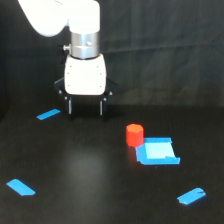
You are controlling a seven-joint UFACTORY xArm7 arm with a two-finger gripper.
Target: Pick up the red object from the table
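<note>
Red object [134,135]: one short red-orange cylinder, upright on the desk [85,175], touching or just beside the upper-left corner of the blue square patch [158,151]; not held
Pincer [85,106]: one, toward the exterior view's left and well apart from the cylinder, hanging above the desk; fingers [70,106] point down with a clear gap between them, nothing in it
Step in hand: approach; judged as the early part of the task
Doing it well: carry the pincer toward the exterior view's right until the cylinder sits midway between the fingers, then descend straight; keep the fingers spread until they straddle it, since a low sideways pass could topple it or push it across the patch
Count, tape strips: three, at upper left [48,114], lower left [20,187], lower right [191,196]
Count, square patch: one
Count, red cylinders: one
</note>
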